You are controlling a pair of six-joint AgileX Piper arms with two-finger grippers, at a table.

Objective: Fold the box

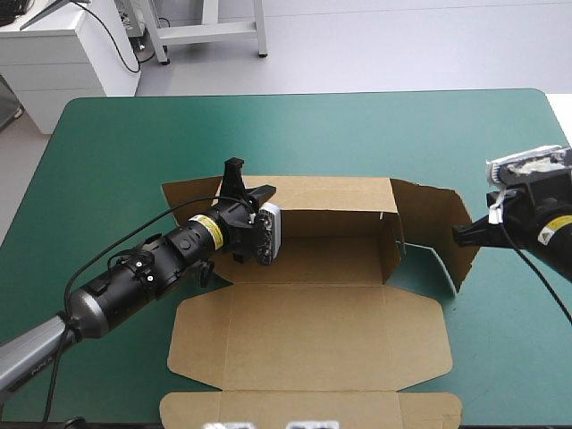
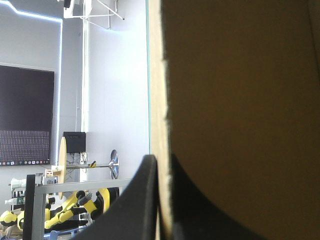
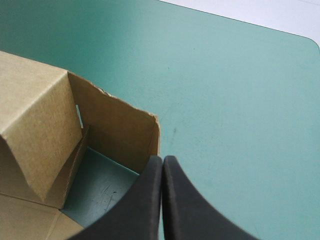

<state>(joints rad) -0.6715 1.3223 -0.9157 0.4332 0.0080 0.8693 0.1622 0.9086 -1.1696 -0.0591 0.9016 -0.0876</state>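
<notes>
Brown box (image 1: 313, 331) at the table's (image 1: 134, 161) middle, walls half raised: left gripper (image 1: 255, 192) pinches the far wall (image 1: 331, 192), right gripper (image 1: 458, 234) (fingers pressed together) hovers near the right flap (image 1: 438, 219), which likely needs folding inward next.

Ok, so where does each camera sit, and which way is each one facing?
High view: above and behind the robot, facing forward and down at the table and box; left gripper and right gripper show.
Left wrist view: on the left wrist, turned and level, facing the box's board; its fingers pinch the edge.
Right wrist view: on the right wrist, facing down at the box's raised flap; its shut fingers show.
Shared: all three show the box.
</notes>
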